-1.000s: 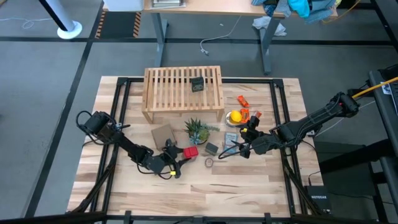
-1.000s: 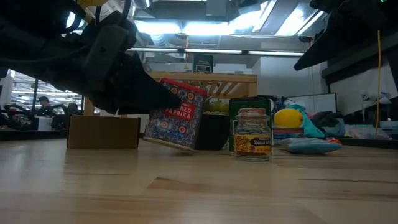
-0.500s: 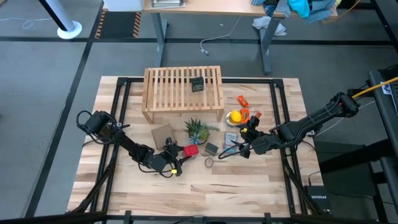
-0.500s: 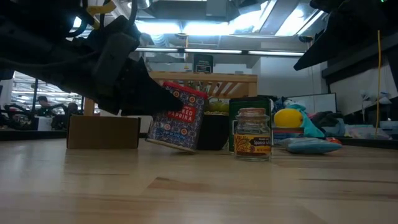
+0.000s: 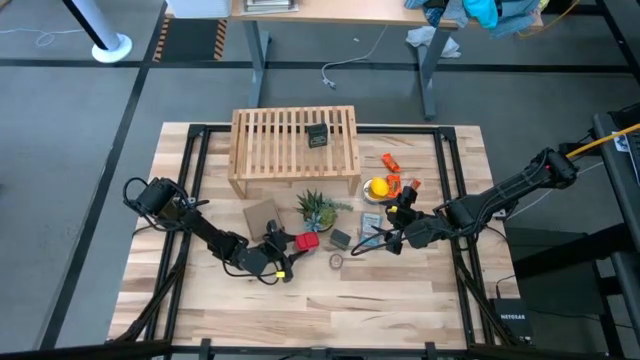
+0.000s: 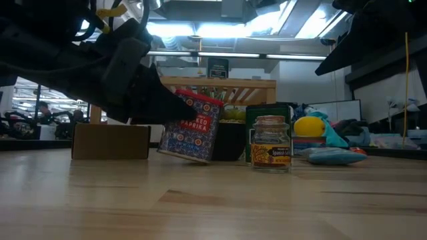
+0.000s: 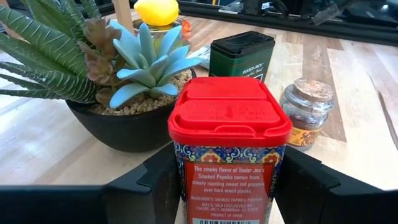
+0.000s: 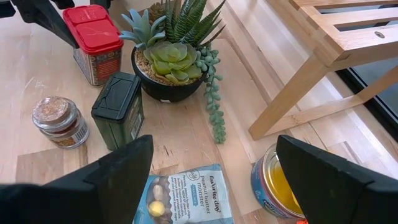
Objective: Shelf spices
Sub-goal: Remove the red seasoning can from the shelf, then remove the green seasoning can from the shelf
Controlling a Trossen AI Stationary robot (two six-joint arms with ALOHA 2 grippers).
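Note:
My left gripper (image 5: 290, 248) is shut on the red spice tin (image 7: 229, 149), which stands tilted on the near middle of the table (image 5: 307, 241). A dark green tin (image 5: 341, 238) and a small round jar (image 5: 336, 261) stand on their bases to its right. They also show in the left wrist view, the tin (image 7: 242, 55) and the jar (image 7: 305, 111). Another dark tin (image 5: 318, 135) stands on the slatted top of the light-wood shelf (image 5: 295, 140) at the far side. My right gripper (image 8: 214, 186) hangs open over the blue packet (image 8: 186, 193). My left gripper pinches the red tin's body just below its red lid (image 7: 229, 115), one finger (image 7: 163, 180) on each broad face. The fingers come nearly level from the table's left. In the low view the tin (image 6: 193, 127) leans with its top toward the right, and its left bottom edge is raised.
A potted succulent (image 5: 318, 208) stands just behind the tins, in front of the shelf's opening. A brown cardboard square (image 5: 263, 216) lies to its left. A yellow fruit on a tin (image 5: 378, 187) and orange items (image 5: 400, 183) sit to the right. The near table strip is bare wood.
My left gripper, with the red tin in it, has shifted a little toward the table's right and far side. The tin has stayed tilted.

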